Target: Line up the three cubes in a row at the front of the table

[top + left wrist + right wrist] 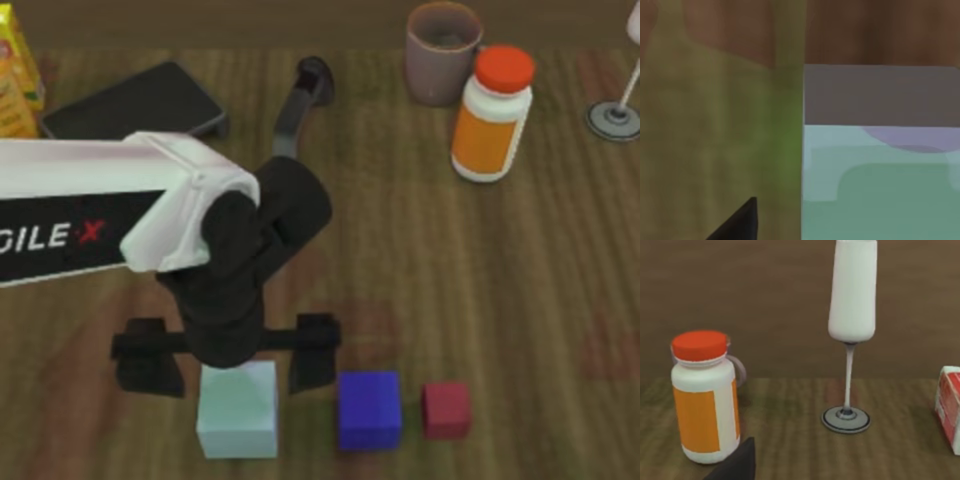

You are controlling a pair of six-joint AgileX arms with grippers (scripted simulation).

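From above I see the three cubes sitting in a row along the front edge of the table (pixel 480 270): the large pale cube (pixel 238 410) at the left, the medium blue cube (pixel 369 410) next to it with a narrow gap, and the small red cube (pixel 446 409) just beside that. All three are plain and matte with square edges. My left gripper (pixel 225 365) hangs over the rear of the pale cube with its fingers spread wide, one on each side and clear of the cube. The right gripper is out of the top view and I cannot tell its state. Bare wood lies open to the right of the red cube; the pill bottle (pixel 491 113) and mug (pixel 441 52) stand well back.
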